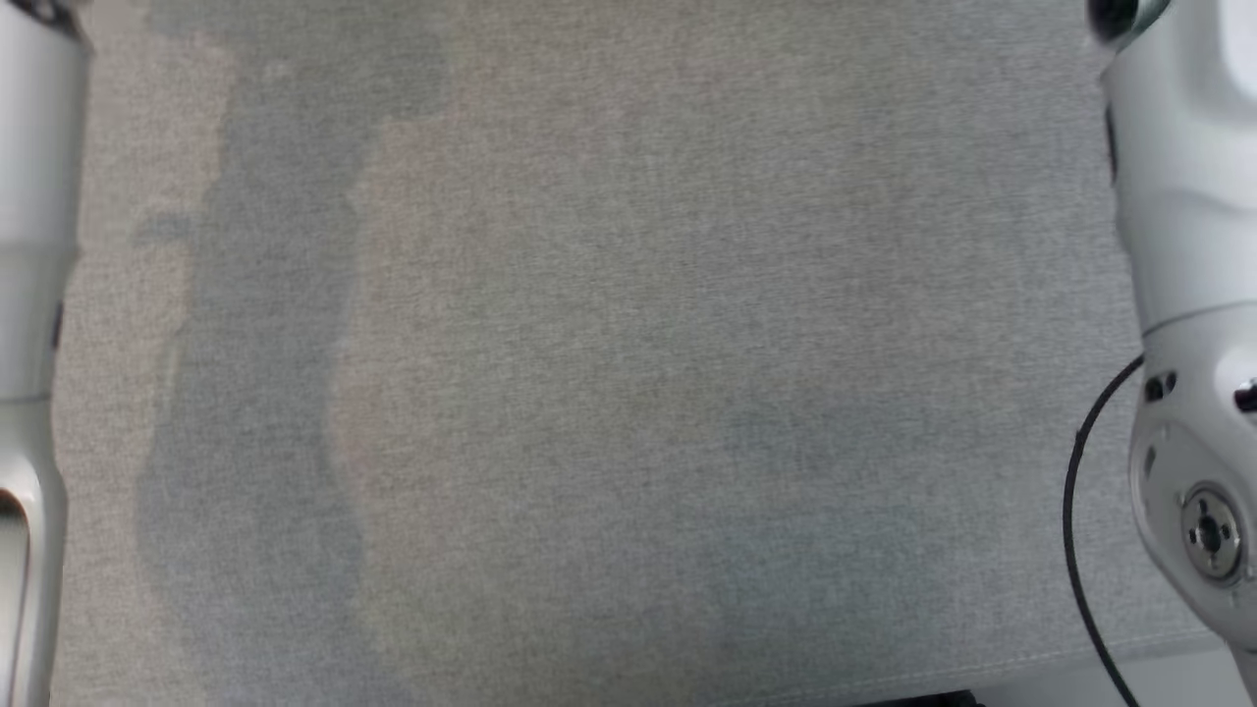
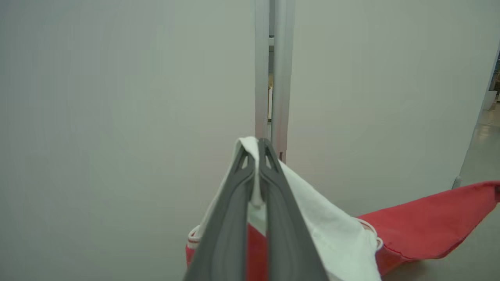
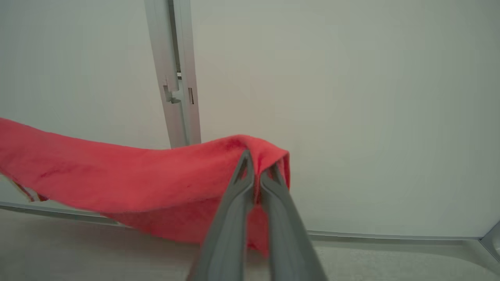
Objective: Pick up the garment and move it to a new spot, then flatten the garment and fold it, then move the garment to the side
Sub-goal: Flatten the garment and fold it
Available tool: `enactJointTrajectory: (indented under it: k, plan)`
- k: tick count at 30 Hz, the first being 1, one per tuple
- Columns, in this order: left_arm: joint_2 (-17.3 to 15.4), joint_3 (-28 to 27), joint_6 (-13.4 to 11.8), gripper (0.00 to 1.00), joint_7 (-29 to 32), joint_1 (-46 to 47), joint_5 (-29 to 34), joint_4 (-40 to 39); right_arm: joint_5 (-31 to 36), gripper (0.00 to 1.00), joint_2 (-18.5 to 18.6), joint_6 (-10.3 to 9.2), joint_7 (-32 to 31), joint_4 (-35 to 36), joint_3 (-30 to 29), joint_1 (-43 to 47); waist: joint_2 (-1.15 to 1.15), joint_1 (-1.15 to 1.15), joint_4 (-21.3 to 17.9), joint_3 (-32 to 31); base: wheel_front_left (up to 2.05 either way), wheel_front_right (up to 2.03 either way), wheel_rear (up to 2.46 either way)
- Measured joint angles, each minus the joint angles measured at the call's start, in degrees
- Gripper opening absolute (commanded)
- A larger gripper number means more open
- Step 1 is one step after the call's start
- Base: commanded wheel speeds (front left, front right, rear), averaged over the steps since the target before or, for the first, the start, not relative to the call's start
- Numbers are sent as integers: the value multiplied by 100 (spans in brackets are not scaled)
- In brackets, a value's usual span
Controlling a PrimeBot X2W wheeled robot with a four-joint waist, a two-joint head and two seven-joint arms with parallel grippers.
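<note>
The garment (image 2: 425, 226) is red with white parts and hangs in the air between my two grippers. In the left wrist view my left gripper (image 2: 257, 154) is shut on a white fold of it, with red cloth stretching away to the right. In the right wrist view my right gripper (image 3: 258, 168) is shut on a red edge of the garment (image 3: 129, 175), which sags off to the left. In the head view, my pale left forearm (image 1: 29, 295) runs along the left edge and my right forearm (image 1: 1188, 324) along the right edge, over the grey table (image 1: 628, 373).
A pale wall panel with a vertical metal post (image 2: 271, 70) stands beyond both grippers. The same post (image 3: 175, 74) shows in the right wrist view. A black cable (image 1: 1080, 550) loops beside my right forearm. The table's near edge (image 1: 982, 678) runs along the bottom right.
</note>
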State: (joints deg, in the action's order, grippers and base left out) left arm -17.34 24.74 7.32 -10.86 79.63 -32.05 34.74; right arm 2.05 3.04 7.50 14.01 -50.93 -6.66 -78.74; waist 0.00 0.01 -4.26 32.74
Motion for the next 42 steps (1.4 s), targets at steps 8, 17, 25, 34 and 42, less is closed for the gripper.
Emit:
enactJointTrajectory:
  k: [8,17,25,34,42]
  plan:
    - [-235,-83,8,0,-342,-1200,-548,-423,-257,0,-19,0,99,-32,322,690,0,0,192,214,0,0,0]
    - [-307,-746,-11,0,-411,-2916,-669,-1633,-857,0,35,1,100,857,573,1763,0,0,186,-79,0,0,0]
    - [-97,-1327,-130,0,-410,-5024,-549,-2789,-1426,0,165,0,99,1593,875,3136,0,-1,167,-696,0,0,0]
    - [259,-1457,-281,0,-416,-6959,-480,-3652,-1794,0,267,1,-102,2555,820,4811,0,-1,198,-1607,0,0,0]
    - [215,-1402,-569,0,-187,-8366,-519,-4586,-1853,0,109,1,-666,3977,534,6402,0,-1,239,-2384,0,0,0]
